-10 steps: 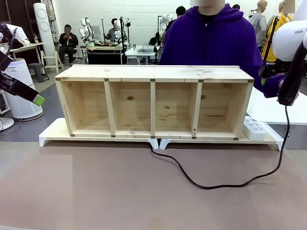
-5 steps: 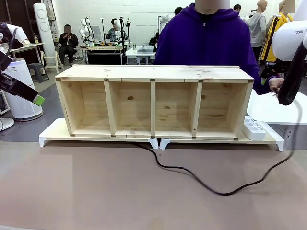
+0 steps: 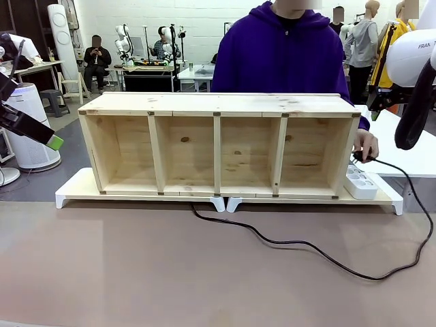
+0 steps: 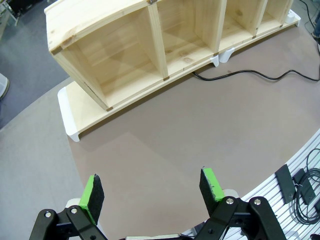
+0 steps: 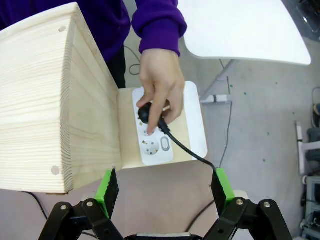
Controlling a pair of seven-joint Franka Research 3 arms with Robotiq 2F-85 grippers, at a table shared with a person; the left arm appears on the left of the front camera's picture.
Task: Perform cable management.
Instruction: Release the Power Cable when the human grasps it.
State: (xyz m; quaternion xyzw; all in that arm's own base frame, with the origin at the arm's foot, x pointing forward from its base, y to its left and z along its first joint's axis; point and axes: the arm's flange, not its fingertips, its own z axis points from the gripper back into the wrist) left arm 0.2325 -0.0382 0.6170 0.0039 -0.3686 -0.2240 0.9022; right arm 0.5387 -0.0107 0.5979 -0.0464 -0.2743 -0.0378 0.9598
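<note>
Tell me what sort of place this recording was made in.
Most likely a robotics lab or a data-collection workshop. Behind the person at the wooden shelf unit, other tables carry white robot arms, with people seated nearby. The white power strip suggests a staged household task.

We are in a robotics lab: beyond the wooden shelf unit on our brown worktable, white robot arms stand on benches against a white wall, seated people work among them, and a white tower appliance stands at the left edge.
</note>
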